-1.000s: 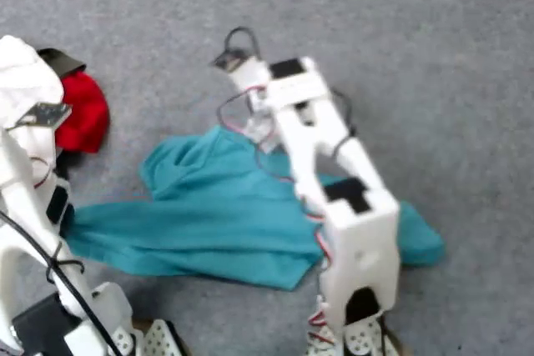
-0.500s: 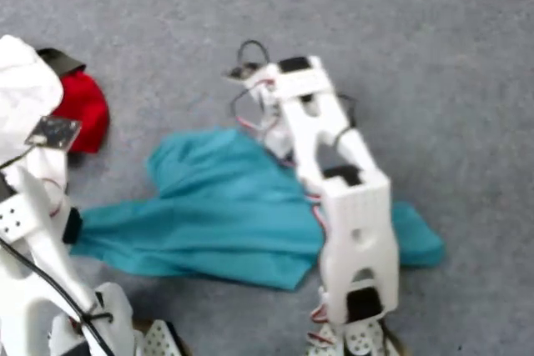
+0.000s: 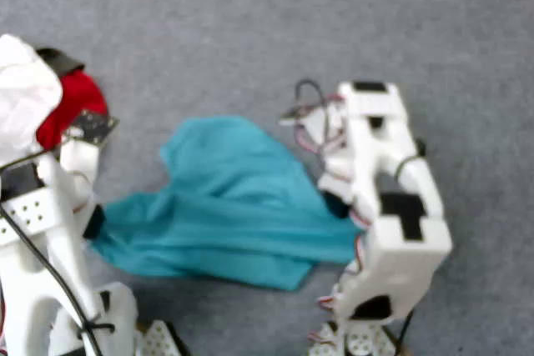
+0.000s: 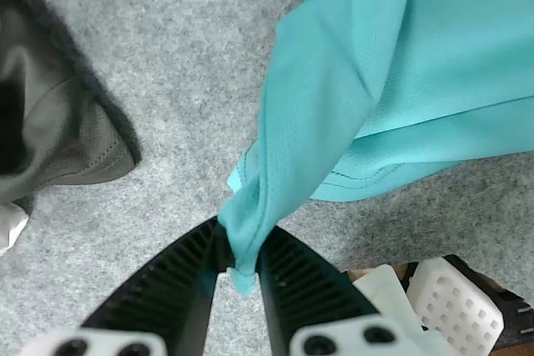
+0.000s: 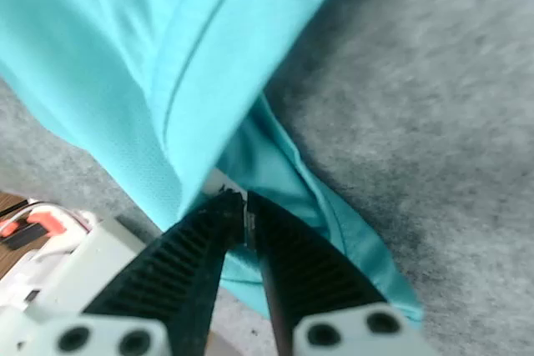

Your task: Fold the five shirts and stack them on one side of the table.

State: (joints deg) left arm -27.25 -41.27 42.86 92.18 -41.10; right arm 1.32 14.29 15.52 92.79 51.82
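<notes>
A teal shirt [image 3: 225, 206] lies crumpled across the middle of the grey table [image 3: 209, 47]. My left gripper [image 4: 236, 249] is shut on a bunched corner of the teal shirt [image 4: 384, 81], at the shirt's left end in the high view [image 3: 96, 223]. My right gripper [image 5: 242, 210] is shut on a hem fold of the teal shirt [image 5: 175, 56], at the shirt's right edge in the high view [image 3: 338, 204]. The cloth lies mostly on the table, loosely wrinkled, between both grippers.
A red garment [image 3: 71, 110] and a white garment [image 3: 25, 97] are piled at the table's left edge with a dark piece [image 3: 58, 60] behind. A dark grey-green cloth [image 4: 58, 135] lies near my left gripper. White arm bases [image 3: 150, 339] stand at the front edge.
My right arm swung right and toward the front, dragging the shirt's right side over so its far right tail is covered. My left arm shifted right with its corner.
</notes>
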